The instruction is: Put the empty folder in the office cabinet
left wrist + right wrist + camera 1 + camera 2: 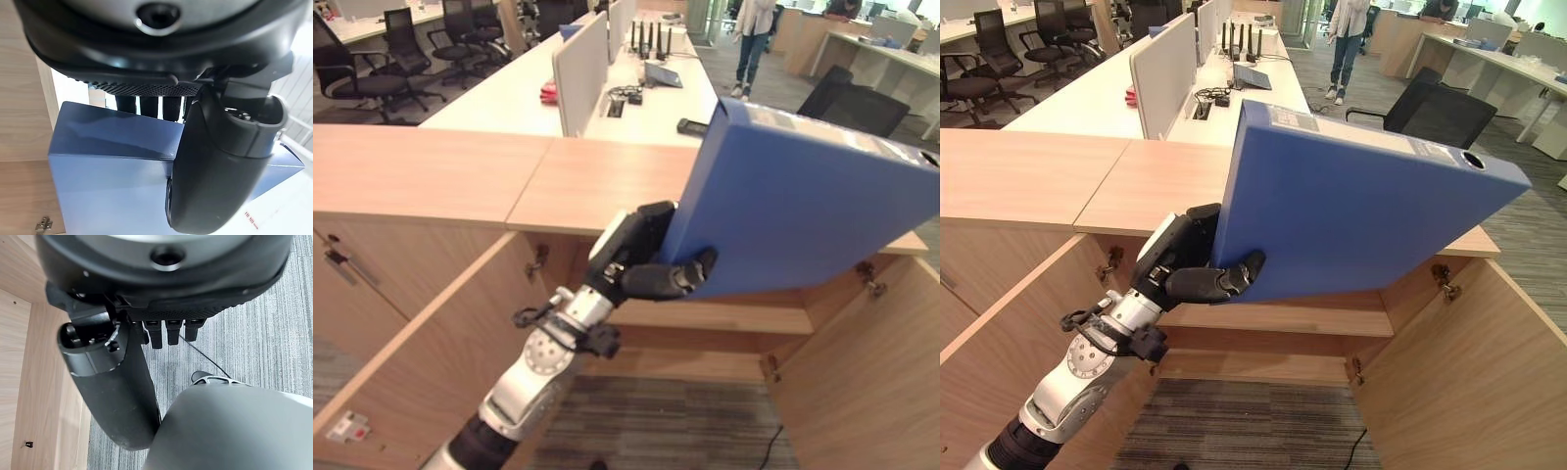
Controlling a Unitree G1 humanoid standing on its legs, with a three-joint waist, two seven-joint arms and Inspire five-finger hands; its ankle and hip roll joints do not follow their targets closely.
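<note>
Office desks and swivel chairs [382, 59] stretch away behind the low wooden cabinet [460, 162] I'm working at, and a person [754, 39] stands far back in the aisle, well clear of us.

Starting at my left, the cabinet's left door [421, 343] swings wide toward me, which is why the shelf [705, 315] inside is exposed and reachable. My left arm rises from the lower left, and the left hand [651, 264] clamps the lower corner of the blue folder [803, 196] — thumb wrapped over the near face, fingers [149, 105] curled behind it, as the left wrist view shows. Gripping at the corner leaves the rest of the folder free to enter the opening first, I judge.

That folder hangs tilted, its far end raised above the cabinet top and over to the right, its lower edge just in front of the shelf opening — not yet inside. It needs levelling and lowering before it will slide in.

Further right, the other door [862, 372] also stands open. My right hand [112, 391] hangs idle over the grey carpet [254, 342], fingers relaxed, holding nothing.
</note>
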